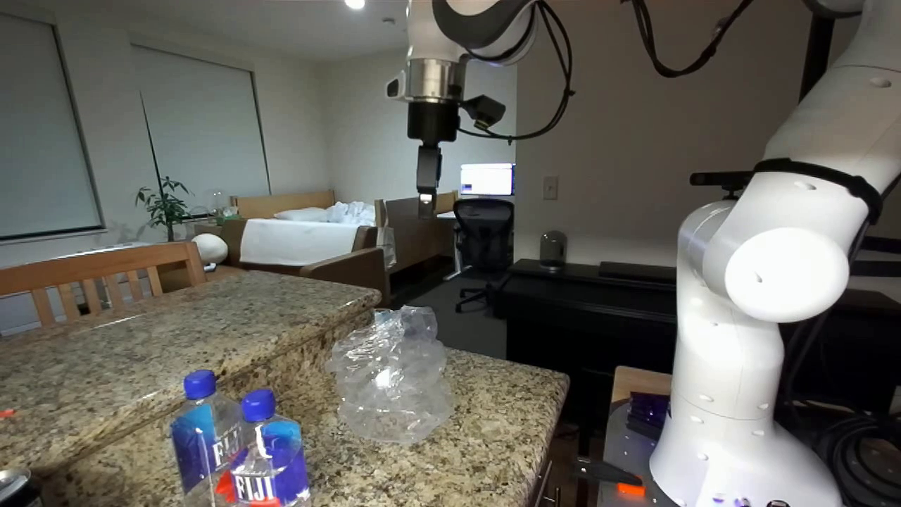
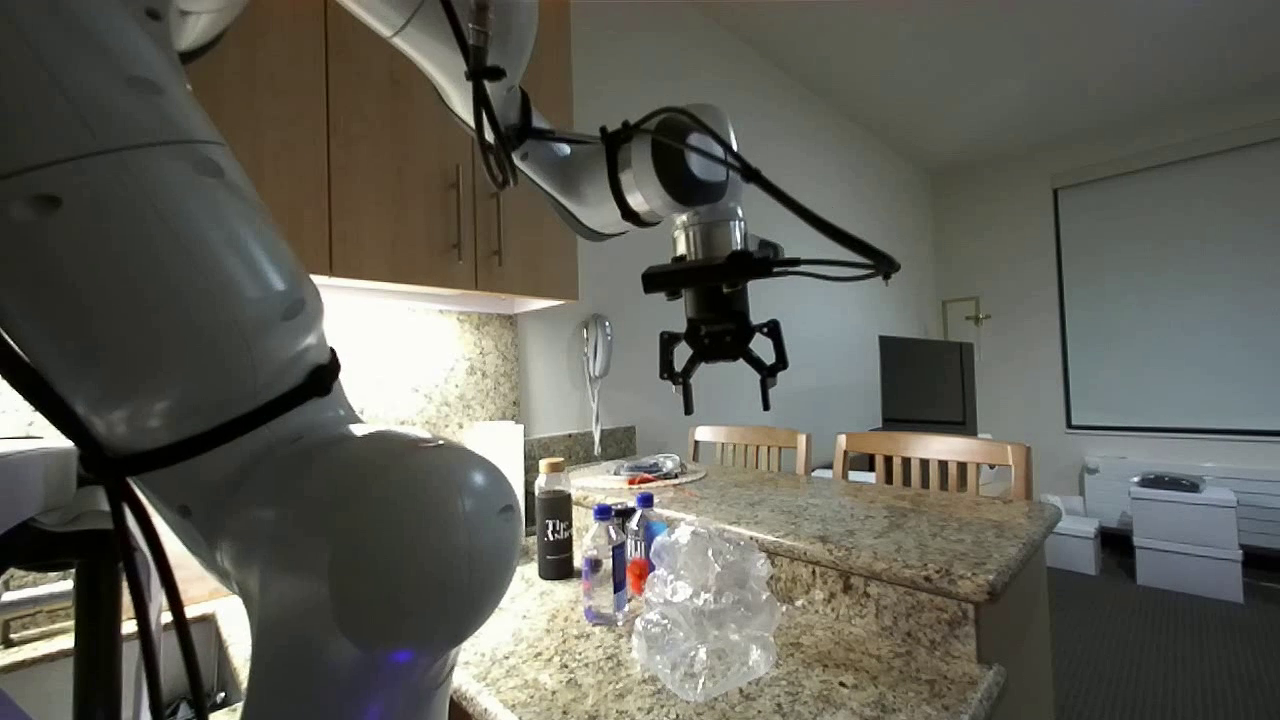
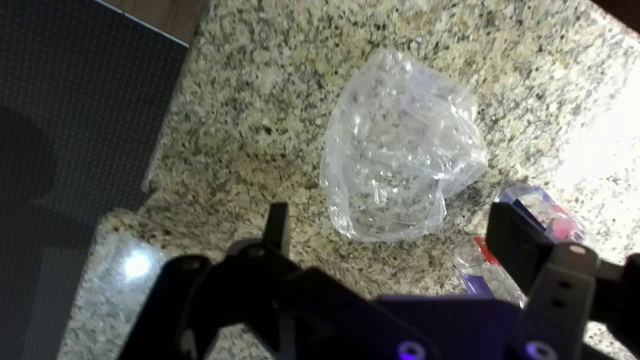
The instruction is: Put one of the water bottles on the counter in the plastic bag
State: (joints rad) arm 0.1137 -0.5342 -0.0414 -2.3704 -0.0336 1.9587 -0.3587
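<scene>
The clear plastic bag (image 1: pixel 394 387) (image 2: pixel 705 620) stands crumpled on the granite counter. In the wrist view the bag (image 3: pixel 395 145) shows from above with its mouth open. Two water bottles with blue caps stand upright beside it: a bottle (image 1: pixel 271 458) (image 2: pixel 604 570) and another bottle (image 1: pixel 197 429) (image 2: pixel 642 545). In the wrist view one bottle (image 3: pixel 550 210) and another (image 3: pixel 490 272) are partly hidden behind a finger. My gripper (image 1: pixel 426 205) (image 2: pixel 727 405) is open and empty, high above the counter. In the wrist view the gripper (image 3: pixel 390 215) has its fingers wide apart.
A raised granite ledge (image 1: pixel 176 324) (image 2: pixel 860 525) runs behind the bag and bottles. A dark bottle with a wooden cap (image 2: pixel 555 530) stands near the water bottles. A can (image 1: pixel 17 486) shows at the frame corner. Wooden chairs (image 2: pixel 930 460) stand beyond the ledge.
</scene>
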